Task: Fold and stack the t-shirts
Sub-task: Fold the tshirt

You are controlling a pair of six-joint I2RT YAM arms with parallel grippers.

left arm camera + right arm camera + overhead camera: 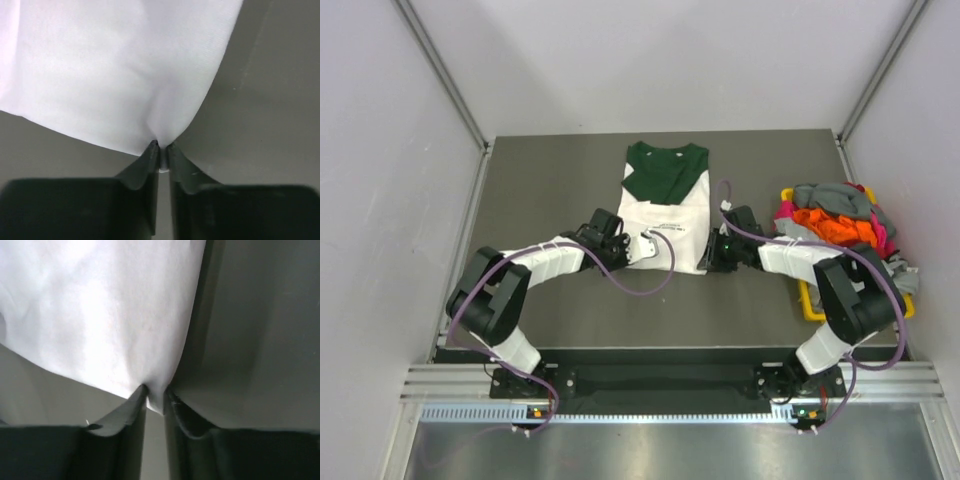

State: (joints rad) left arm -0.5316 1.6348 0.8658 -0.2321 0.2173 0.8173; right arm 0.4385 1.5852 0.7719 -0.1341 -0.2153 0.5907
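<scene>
Top external: white shirt hem is pinched by left gripper and right gripper; its fold looks unfinished, and the pile right of the right gripper is not yet folded.

The white t-shirt is lying flat and lengthwise at centre, its dark green collar end pointing away and small black lettering showing mid-chest. Its sides are apparently lying folded in, giving a narrow rectangle. Its two near corners are bunching into pinched points. Well apart to the right, the other t-shirts are sitting in a crumpled heap, grey over orange, pink peeking out at the edges.
</scene>
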